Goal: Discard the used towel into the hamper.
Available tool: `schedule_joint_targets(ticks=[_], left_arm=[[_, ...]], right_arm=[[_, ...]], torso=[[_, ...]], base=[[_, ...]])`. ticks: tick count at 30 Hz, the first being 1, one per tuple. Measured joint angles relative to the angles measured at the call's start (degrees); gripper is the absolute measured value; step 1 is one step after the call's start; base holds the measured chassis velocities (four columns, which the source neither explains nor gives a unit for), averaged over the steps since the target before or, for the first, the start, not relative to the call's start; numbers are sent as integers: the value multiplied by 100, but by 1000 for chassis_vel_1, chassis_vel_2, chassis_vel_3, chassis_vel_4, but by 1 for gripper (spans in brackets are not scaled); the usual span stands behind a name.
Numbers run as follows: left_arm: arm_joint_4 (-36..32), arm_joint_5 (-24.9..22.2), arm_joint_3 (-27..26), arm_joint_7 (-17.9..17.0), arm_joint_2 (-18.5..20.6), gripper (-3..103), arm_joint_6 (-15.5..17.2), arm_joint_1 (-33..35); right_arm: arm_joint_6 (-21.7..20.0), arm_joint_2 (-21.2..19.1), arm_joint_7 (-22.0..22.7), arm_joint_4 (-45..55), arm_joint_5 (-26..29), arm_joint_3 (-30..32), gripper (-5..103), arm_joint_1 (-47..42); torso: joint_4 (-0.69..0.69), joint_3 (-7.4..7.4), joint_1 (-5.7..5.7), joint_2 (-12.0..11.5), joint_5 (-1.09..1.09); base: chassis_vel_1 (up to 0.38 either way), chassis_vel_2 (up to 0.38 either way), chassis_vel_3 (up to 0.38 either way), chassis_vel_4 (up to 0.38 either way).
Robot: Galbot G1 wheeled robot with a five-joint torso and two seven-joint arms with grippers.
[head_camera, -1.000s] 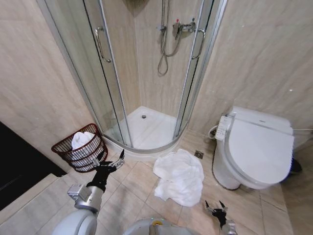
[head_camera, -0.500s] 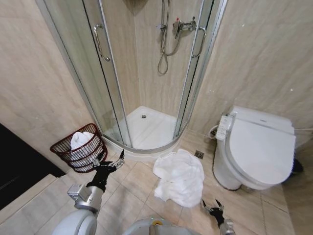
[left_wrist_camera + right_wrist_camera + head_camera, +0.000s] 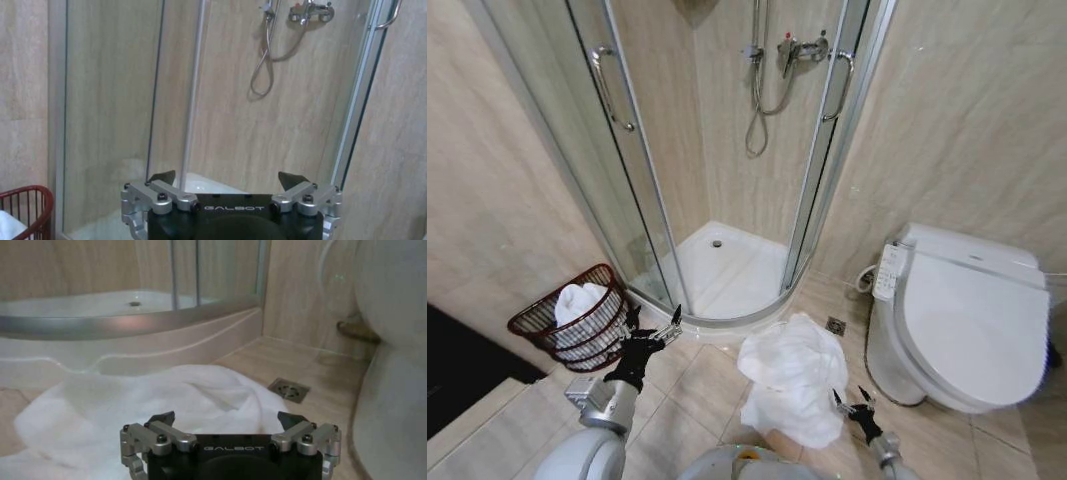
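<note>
- Two grippers are up, both empty, over bare tile floor [image 3: 697, 385].
- Hamper [image 3: 577, 330]: far left, upright against the wall, rim opening upward, a white bundle [image 3: 577, 300] already inside; its red rim edge also shows in my left wrist view [image 3: 30, 200].
- Left gripper [image 3: 652, 325]: fingers spread, just right of the hamper, aimed at the shower enclosure [image 3: 717, 180]; open tile lies beneath it.
- Towel [image 3: 792, 385]: crumpled on the floor between shower curb and toilet [image 3: 972, 320], long axis running from the curb toward my base.
- Right gripper [image 3: 849, 402]: fingers spread, low at the towel's right edge, pointing over it [image 3: 160, 405]; toilet close on its right.
</note>
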Motion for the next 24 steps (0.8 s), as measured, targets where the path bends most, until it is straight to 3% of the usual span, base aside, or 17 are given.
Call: schedule_joint_targets(ticks=[11,24], left_arm=[[0,0,0,0,0,100,0,0],[0,0,0,0,0,100,0,0]], right_arm=[[-262,4,43,-121,-48,-3,100,72],[-2505,131,170,783,653,-156,100,176]], torso=[[-1,-123,-91,-222,-2],[0,-326,-237,-571,0]], base=[[22,-9,-19,11],[0,0,0,0]])
